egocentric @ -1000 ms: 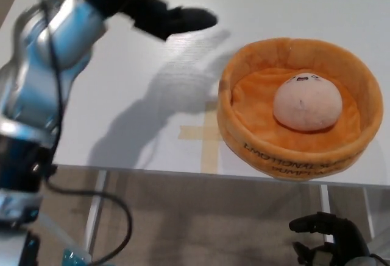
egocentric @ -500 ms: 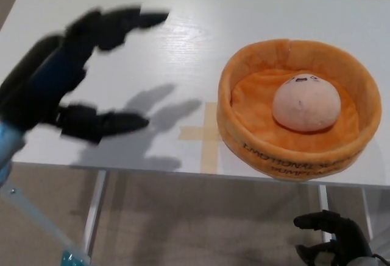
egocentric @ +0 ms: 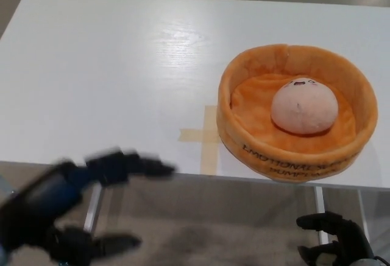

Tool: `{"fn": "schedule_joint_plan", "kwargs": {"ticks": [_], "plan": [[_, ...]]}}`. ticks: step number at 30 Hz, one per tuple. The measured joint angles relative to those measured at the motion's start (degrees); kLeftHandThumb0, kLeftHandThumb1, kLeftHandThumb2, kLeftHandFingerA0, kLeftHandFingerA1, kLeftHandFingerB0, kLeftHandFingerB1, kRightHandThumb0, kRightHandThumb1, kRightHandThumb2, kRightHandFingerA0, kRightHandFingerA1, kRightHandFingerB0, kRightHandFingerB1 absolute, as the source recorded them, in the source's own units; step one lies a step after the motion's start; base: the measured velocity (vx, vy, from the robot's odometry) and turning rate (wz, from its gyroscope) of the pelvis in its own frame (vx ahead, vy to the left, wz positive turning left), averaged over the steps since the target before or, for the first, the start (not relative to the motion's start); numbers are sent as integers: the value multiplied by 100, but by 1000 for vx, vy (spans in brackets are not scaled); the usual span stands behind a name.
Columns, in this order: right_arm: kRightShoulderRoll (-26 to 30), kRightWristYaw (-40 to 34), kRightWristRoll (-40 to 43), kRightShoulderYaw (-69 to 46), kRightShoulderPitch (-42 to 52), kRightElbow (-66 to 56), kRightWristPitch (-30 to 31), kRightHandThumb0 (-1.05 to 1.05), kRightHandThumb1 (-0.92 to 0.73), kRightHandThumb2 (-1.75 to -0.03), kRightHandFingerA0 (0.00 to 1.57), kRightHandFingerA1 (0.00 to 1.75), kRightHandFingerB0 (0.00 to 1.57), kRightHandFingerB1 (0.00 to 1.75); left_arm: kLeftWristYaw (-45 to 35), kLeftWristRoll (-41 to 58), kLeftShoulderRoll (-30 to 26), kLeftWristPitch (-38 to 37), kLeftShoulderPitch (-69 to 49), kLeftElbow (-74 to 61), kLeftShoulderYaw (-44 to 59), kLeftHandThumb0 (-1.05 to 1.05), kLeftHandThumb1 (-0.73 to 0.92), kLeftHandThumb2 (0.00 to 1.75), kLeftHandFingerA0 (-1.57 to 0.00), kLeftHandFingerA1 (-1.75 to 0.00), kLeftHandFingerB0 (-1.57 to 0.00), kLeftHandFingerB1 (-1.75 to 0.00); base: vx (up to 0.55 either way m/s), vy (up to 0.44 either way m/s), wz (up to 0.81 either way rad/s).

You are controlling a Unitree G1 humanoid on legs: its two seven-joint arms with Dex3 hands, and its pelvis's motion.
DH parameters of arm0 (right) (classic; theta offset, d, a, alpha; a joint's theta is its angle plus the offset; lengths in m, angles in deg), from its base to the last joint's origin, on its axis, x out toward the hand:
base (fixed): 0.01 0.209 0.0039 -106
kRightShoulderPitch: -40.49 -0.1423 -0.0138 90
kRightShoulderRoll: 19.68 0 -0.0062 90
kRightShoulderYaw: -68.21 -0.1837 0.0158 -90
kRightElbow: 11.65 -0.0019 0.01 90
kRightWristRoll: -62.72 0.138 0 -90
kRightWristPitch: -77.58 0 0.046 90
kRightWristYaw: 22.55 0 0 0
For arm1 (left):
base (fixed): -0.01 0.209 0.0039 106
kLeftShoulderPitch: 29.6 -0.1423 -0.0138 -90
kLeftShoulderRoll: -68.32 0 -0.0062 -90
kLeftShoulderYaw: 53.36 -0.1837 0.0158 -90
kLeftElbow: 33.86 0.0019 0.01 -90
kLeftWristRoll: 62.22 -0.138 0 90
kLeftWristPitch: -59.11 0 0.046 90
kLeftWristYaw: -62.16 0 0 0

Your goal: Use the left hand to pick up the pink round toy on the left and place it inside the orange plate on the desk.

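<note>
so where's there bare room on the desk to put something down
The whole left and far side of the desk is bare, out to the tape cross. The right is crowded: the plate with the toy fills it to the front edge.

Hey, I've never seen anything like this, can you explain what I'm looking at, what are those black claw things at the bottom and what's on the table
This is the view from a camera on a humanoid robot's head, looking down at its work. The black claws are its own hands, each a thumb and two thick fingers. The left hand is blurred, low at the near edge of the white table, fingers spread and holding nothing. The right hand sits below the table edge at the lower right, also holding nothing. On the table stands a soft orange plate with a raised rim, more like a plush bowl. Inside it rests a pink round toy with a small face. A tan tape cross marks the tabletop beside the plate.
</note>
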Motion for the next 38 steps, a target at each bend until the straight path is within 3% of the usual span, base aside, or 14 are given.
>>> {"fn": "schedule_joint_plan", "kwargs": {"ticks": [14,15,18,22,29,30,33,34,38], "plan": [[7,0,1,-13,25,1,-4,-14,-57,-59,60,94,54,79,-157,-308,415,-266,363,3375,-945,-19,44,90,-17,-49,-20,-50,0,0,0],[7,0,1,-12,25,1,-4,-14,-56,-59,61,94,55,80,-127,-344,430,-275,408,3525,-974,-33,59,67,-29,-36,-28,-36,0,0,0],[9,-1,0,-13,28,1,-5,-14,-54,-61,63,96,56,81,44,-553,484,-343,646,4278,-1168,-29,63,59,-22,-30,-31,-33,0,0,0],[11,-3,0,-11,39,2,-5,-15,-54,-62,62,96,57,82,314,-824,510,-380,883,4976,-1392,-25,67,61,-16,-29,-29,-33,0,0,0],[13,-14,-3,-4,65,4,-6,-13,-55,-60,62,95,58,81,1104,-1371,708,-363,1513,6541,-1813,-21,67,62,-21,-32,-34,-34,0,0,0],[12,-16,-3,-3,69,5,-6,-10,-55,-62,62,97,58,83,1223,-1431,763,-351,1600,6751,-1838,-23,46,94,-12,-49,-24,-53,0,0,0],[13,-20,-3,0,81,5,-6,-12,-54,-62,63,98,57,83,1478,-1526,869,-321,1784,7174,-1885,-22,45,93,-12,-49,-25,-53,0,0,0],[12,-20,-3,-1,84,5,-6,-14,-53,-63,64,99,59,84,1515,-1537,887,-316,1808,7228,-1888,-29,64,60,-23,-30,-36,-34,0,0,0],[11,-23,-1,-3,122,4,-12,-14,-53,-63,64,99,59,84,2003,-1660,1124,-230,2097,7930,-1894,-29,64,60,-23,-30,-36,-34,0,0,0]]}}
